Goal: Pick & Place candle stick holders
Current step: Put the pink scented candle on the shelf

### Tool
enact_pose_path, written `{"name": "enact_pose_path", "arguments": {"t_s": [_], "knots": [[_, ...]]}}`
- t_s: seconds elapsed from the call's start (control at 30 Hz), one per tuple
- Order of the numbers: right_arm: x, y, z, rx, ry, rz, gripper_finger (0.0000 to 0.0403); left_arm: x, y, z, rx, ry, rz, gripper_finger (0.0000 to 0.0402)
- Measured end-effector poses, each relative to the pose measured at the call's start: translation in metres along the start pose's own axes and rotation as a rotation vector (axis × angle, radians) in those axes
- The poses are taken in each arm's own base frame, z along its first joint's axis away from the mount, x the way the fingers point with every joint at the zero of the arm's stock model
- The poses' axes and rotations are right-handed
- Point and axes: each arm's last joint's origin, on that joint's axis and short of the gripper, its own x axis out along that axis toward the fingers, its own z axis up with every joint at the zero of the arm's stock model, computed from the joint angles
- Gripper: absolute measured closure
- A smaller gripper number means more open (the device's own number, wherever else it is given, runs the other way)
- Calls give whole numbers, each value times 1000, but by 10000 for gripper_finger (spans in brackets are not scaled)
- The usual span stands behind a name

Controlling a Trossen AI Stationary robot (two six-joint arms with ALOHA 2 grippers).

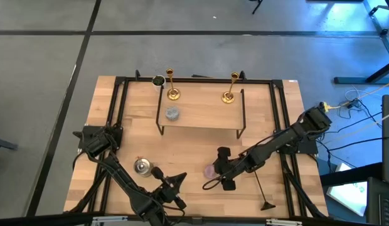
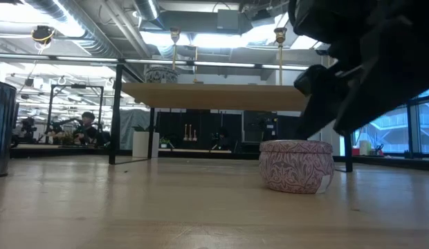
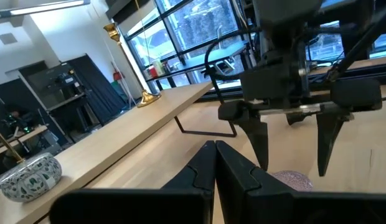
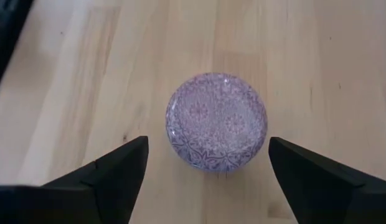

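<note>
Two slim gold candle stick holders [image 1: 172, 86] [image 1: 230, 89] stand upright on their round bases on a raised wooden shelf [image 1: 201, 116] at the table's far side. Their tops show in the low view [image 2: 174, 40] [image 2: 279, 40], and one shows in the left wrist view [image 3: 127, 62]. My right gripper [image 1: 222, 168] [image 4: 207, 152] is open and hovers over a round pink candle [image 4: 216, 121] [image 2: 296, 166] on the table, one finger on either side of it, touching nothing. My left gripper [image 1: 179, 182] [image 3: 215, 158] is shut and empty near the table's near edge.
A blue-grey candle [image 1: 172, 113] [image 3: 28, 177] sits on the shelf near the left candle stick holder. A silver tin [image 1: 142, 166] stands on the table left of my left gripper. A black frame [image 1: 119, 94] borders the table. A small white pot with a green plant stands on the table by the shelf's far left corner.
</note>
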Motion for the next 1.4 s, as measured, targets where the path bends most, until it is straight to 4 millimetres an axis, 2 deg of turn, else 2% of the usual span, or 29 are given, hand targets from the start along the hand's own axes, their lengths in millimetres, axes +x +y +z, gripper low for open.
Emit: {"name": "enact_pose_path", "arguments": {"t_s": [0.47, 0.8, 1.4], "knots": [[10, -2, 3, 25, -51, -36, 66, 0, 0, 0, -7, 0, 0, 399], [26, -1, -1, 36, -57, -34, 66, 0, 0, 0, -8, 0, 0, 399], [30, -1, -2, 75, -70, -57, 66, 0, 0, 0, -15, 0, 0, 396]]}}
